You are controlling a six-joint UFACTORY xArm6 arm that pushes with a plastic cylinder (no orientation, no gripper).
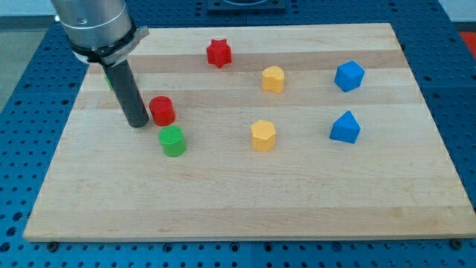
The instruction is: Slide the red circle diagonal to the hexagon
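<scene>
the arm carries no pincer, so nothing is held and no opening can be reported; it ends in a dark rod whose tip (137,123) rests on the desk (223,201) at far left, just beside the red circle (162,111) on its left side, touching or nearly so. the green cylinder (172,141) sits just near and right of the red circle. two yellow blocks may be the hexagon: one yellow block (263,135) at centre, another yellow block (273,79) farther back; which is meant cannot be told. the red circle lies well apart from both. judgement: contact is made, the slide rightward remains almost wholly undone. a red star (219,53) and two blue blocks (349,76) (345,127) stand clear.
</scene>
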